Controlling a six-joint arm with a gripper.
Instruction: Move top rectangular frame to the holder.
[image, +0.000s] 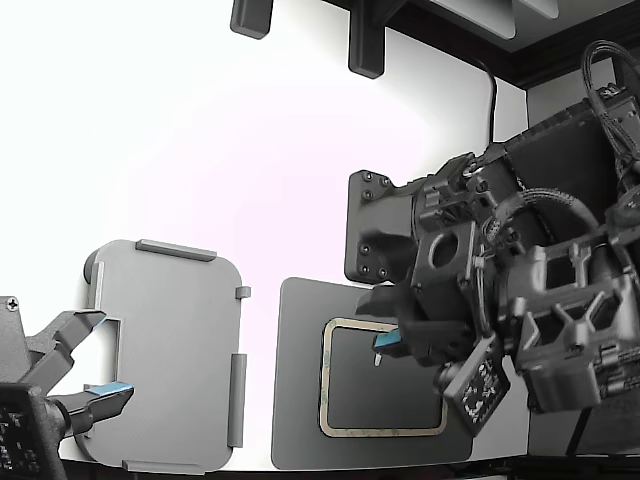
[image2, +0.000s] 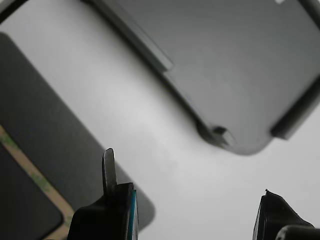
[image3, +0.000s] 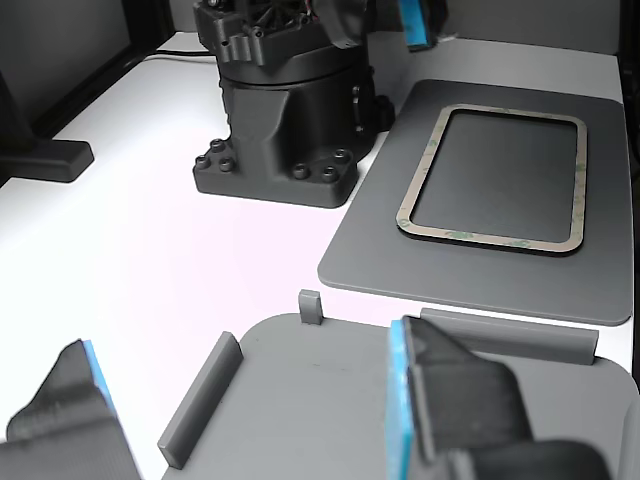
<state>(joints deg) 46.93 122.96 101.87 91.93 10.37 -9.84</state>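
The frame lies flat on the dark mat; above the mat's edge the pincer hovers, spread wide, empty; the holder sits beside the mat.

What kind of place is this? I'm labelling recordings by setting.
Probably a lab or assembly test bench: a plain white table with an arm base bolted on, holding only a grey holder, a dark mat and a thin frame.
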